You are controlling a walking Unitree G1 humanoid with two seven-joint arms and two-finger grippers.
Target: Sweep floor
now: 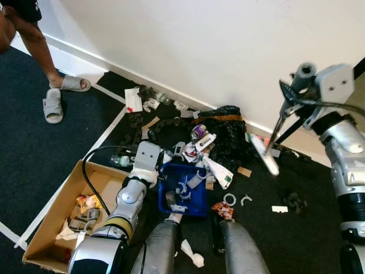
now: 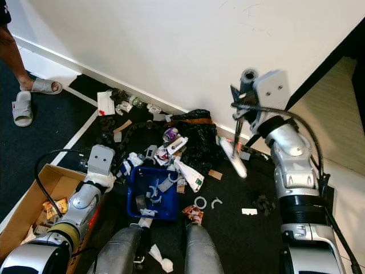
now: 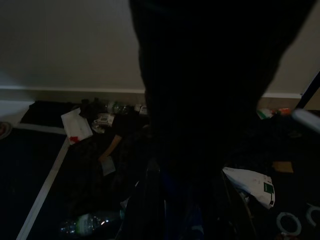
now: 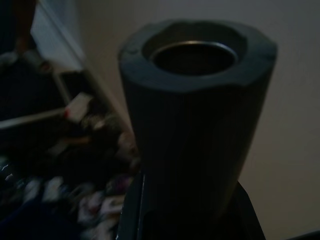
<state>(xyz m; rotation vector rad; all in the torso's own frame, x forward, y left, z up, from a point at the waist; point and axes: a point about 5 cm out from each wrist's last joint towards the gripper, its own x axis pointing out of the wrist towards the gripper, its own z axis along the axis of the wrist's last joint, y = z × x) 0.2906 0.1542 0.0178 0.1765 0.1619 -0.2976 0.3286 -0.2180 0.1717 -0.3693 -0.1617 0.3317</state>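
Left eye view, right arm raised, right tool [image 1: 288,98] clamped on broom handle [image 1: 301,77], left tool [image 1: 173,184] held still above edge of blue dustpan [image 1: 197,202], grip unclear.

A dark grey hollow handle end [image 4: 197,115] (its open top shows a metal rim) stands close before the camera; beyond it, blurred litter [image 4: 95,150] lies along the wall [image 4: 290,125].

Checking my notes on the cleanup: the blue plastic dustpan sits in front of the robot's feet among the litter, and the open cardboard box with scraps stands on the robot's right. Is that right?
Not quite. The open cardboard box stands on the robot's left, beside its left arm, as the left eye view shows. The rest holds: the blue plastic dustpan sits in front of the robot's feet among the litter.
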